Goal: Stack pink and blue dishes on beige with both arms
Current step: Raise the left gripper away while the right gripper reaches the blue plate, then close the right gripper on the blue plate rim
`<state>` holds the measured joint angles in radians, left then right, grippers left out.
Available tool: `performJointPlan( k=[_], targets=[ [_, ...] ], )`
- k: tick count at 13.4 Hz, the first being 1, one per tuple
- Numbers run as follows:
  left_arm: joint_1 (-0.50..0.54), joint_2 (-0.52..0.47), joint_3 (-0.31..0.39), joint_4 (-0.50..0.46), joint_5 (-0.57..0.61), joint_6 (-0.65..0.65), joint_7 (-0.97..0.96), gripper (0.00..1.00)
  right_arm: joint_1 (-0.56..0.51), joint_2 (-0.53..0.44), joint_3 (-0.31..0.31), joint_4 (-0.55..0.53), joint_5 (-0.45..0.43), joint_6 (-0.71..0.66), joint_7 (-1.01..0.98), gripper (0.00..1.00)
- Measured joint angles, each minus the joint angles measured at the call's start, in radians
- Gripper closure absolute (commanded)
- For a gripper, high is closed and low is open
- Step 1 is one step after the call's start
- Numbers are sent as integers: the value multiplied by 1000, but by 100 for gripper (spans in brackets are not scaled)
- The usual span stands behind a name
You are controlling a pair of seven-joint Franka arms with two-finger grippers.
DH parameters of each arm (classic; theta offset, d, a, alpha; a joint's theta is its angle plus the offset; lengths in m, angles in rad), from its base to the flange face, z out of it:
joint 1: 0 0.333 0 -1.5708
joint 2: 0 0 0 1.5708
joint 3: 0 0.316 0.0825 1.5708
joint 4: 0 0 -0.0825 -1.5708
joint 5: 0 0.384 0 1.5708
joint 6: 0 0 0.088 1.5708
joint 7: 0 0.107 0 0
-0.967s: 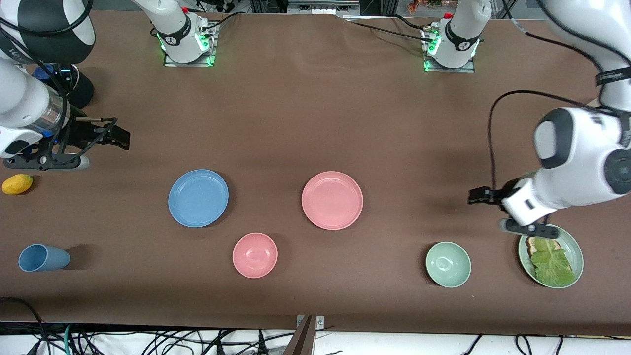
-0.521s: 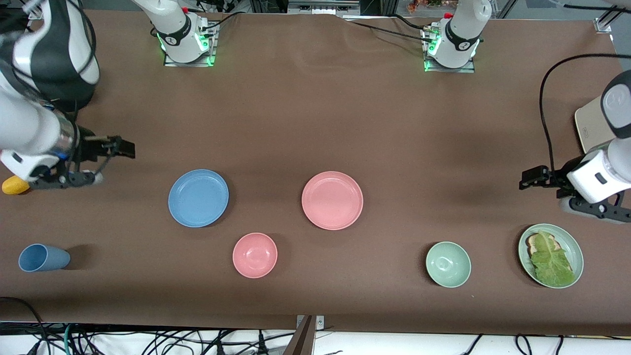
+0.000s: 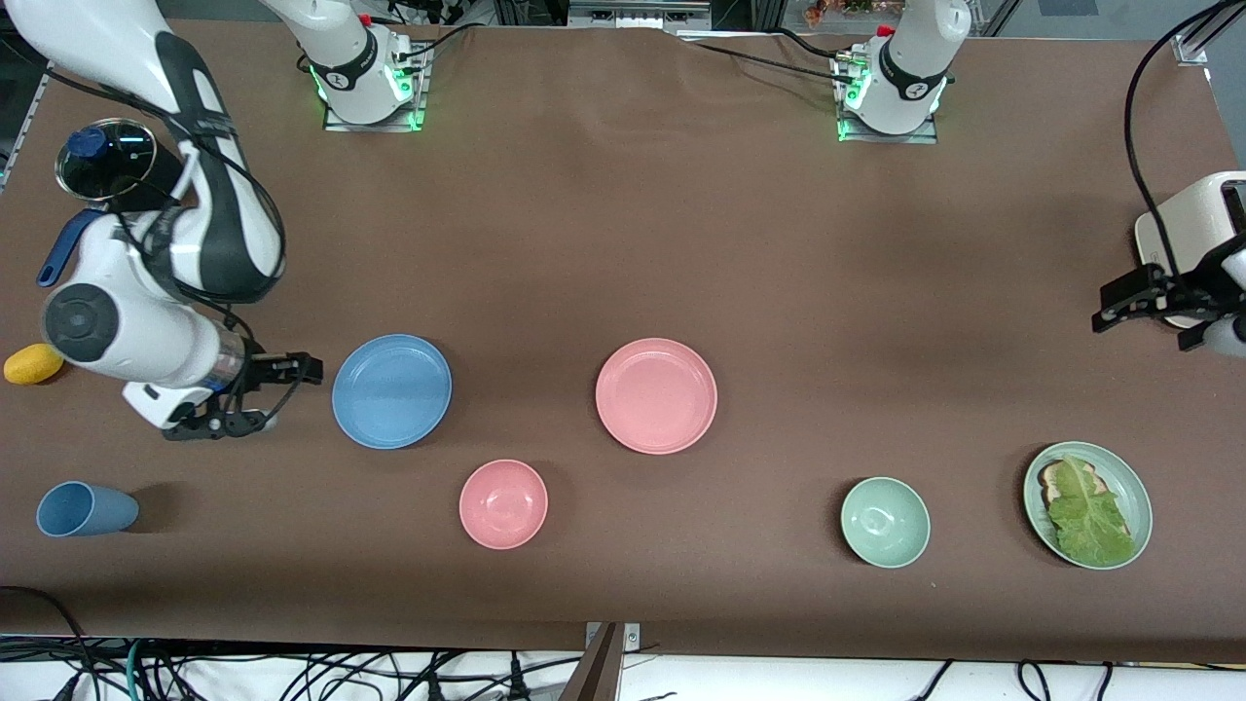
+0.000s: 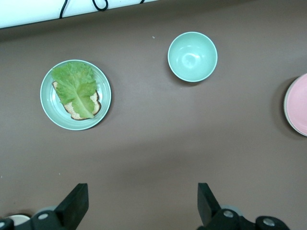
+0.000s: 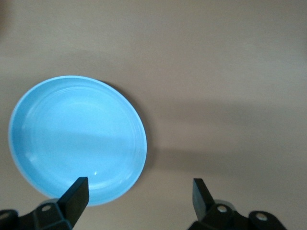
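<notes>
The blue plate [image 3: 391, 390] lies on the brown table, toward the right arm's end. The pink plate [image 3: 656, 395] lies beside it near the table's middle. My right gripper [image 3: 300, 370] hangs open just off the blue plate's rim, on the side toward the right arm's end. In the right wrist view the blue plate [image 5: 76, 139] fills the area by one fingertip [image 5: 76, 190] of the right gripper [image 5: 139, 196]. My left gripper [image 3: 1119, 304] is open over bare table at the left arm's end. The left gripper [image 4: 141, 203] holds nothing. No beige plate is in view.
A pink bowl [image 3: 503, 503], a green bowl [image 3: 885, 522], a green plate with lettuce on bread [image 3: 1139, 487] and a lying blue cup [image 3: 83, 509] sit nearest the camera. A lemon [image 3: 32, 363] and a lidded pot [image 3: 107, 161] are at the right arm's end; a pale boxy appliance [image 3: 1192, 219] is at the left arm's.
My right gripper has swung toward the blue plate and now sits by its rim. My left gripper has drawn away from the lettuce plate toward the table's end.
</notes>
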<state>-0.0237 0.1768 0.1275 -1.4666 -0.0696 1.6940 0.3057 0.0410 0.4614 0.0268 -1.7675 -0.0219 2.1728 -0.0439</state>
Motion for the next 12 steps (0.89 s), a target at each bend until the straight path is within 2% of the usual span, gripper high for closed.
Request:
performJointPlan(
  k=[3, 4, 5, 8, 11, 12],
  targets=[
    [-1, -8, -3, 4, -3, -5, 0, 0, 0, 16, 0, -161, 0, 225, 0, 9],
    [1, -9, -2, 8, -29, -6, 0, 0, 0, 26, 0, -188, 0, 264, 0, 15],
    [1, -10, -2, 21, -44, -13, 0, 0, 0, 37, 0, -199, 0, 290, 0, 23],
    [-1, -19, -12, 68, -48, -77, -18, 0, 0, 65, 0, -201, 0, 326, 0, 60],
    [-6, -23, -17, 81, -48, -150, -111, 0, 1, 77, 1, -201, 0, 333, 2, 88],
    [-7, -23, -19, 82, -48, -160, -126, 0, 1, 81, 1, -201, 0, 337, 2, 100]
  ],
)
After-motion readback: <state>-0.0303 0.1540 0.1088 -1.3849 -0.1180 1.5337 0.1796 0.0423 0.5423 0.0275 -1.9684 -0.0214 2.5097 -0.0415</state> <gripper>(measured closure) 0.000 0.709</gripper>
